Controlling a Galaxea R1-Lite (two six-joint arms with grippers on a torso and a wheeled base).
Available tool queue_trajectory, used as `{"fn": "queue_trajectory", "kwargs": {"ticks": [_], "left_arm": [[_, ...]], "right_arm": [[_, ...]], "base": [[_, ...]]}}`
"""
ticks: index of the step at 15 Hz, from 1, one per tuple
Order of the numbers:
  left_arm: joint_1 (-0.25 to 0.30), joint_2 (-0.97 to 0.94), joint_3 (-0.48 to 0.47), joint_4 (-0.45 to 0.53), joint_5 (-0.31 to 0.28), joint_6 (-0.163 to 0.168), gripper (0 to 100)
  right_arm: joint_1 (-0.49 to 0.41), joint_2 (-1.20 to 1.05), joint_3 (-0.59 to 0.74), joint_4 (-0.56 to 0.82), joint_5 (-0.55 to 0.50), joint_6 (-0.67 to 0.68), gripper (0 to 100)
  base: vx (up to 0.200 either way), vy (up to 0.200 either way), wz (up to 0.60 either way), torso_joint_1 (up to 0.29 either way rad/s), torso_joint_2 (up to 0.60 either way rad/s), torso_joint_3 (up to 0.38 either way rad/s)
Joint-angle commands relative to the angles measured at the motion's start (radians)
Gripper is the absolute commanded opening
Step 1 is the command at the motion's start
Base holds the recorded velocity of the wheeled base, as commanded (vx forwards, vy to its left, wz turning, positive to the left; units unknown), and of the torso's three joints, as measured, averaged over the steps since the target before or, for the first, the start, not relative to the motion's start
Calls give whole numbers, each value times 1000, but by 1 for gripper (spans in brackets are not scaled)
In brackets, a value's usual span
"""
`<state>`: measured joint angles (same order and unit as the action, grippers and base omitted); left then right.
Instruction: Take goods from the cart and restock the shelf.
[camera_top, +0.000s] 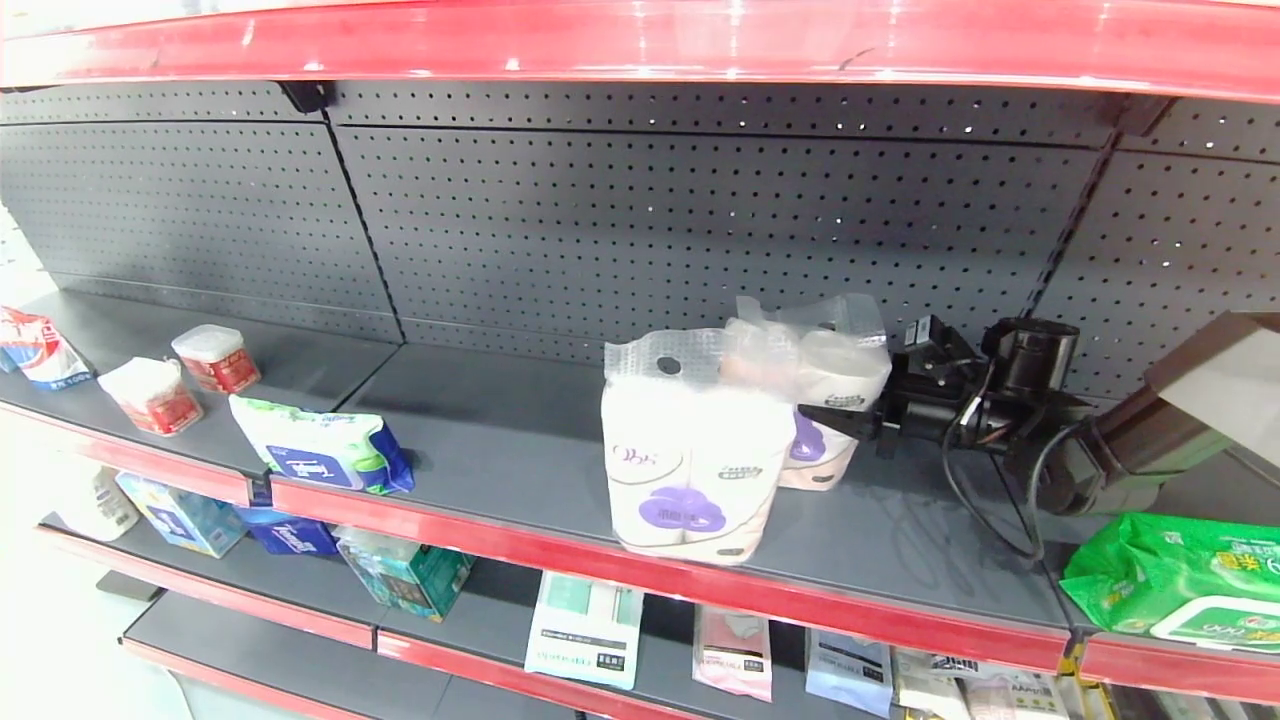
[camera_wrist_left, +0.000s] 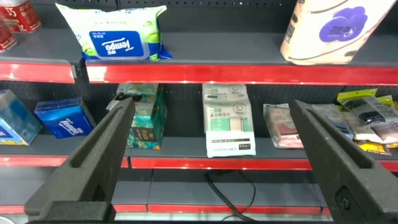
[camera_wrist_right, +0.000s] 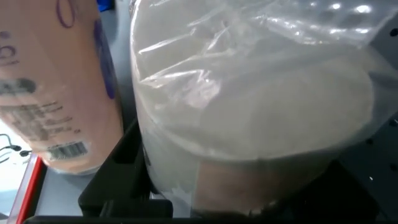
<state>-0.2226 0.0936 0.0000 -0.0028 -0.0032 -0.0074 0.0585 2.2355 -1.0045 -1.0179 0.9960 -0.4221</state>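
Two plastic-wrapped toilet paper packs stand on the grey shelf (camera_top: 500, 430) with a red front edge. The front pack (camera_top: 690, 460) stands near the edge. The rear pack (camera_top: 835, 365) sits just behind and to its right, and my right gripper (camera_top: 838, 418) is shut on it from the right side. In the right wrist view this rear pack (camera_wrist_right: 249, 106) lies between the dark fingers (camera_wrist_right: 118, 168), with the front pack (camera_wrist_right: 56, 81) beside it. My left gripper (camera_wrist_left: 214, 155) is open and holds nothing, below the shelf level, facing the lower shelves.
A blue-green wipes pack (camera_top: 320, 445) lies left of the toilet paper. Two red-and-white tubs (camera_top: 150, 395) sit farther left. A green wipes pack (camera_top: 1180, 580) lies at the right end. Lower shelves hold several small packets (camera_wrist_left: 229, 121). Bare shelf lies between the wipes and the packs.
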Motion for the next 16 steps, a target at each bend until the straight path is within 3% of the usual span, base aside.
{"fn": "queue_trajectory", "kwargs": {"ticks": [1,16], "left_arm": [[0,1,0,0,0,0,100],[0,1,0,1,0,0,100]], "right_arm": [[18,12,-19,10,-14,3,0],[116,62,-85,41,-83,39,0]], "base": [[0,0,0,0,0,0],[0,0,0,0,0,0]]}}
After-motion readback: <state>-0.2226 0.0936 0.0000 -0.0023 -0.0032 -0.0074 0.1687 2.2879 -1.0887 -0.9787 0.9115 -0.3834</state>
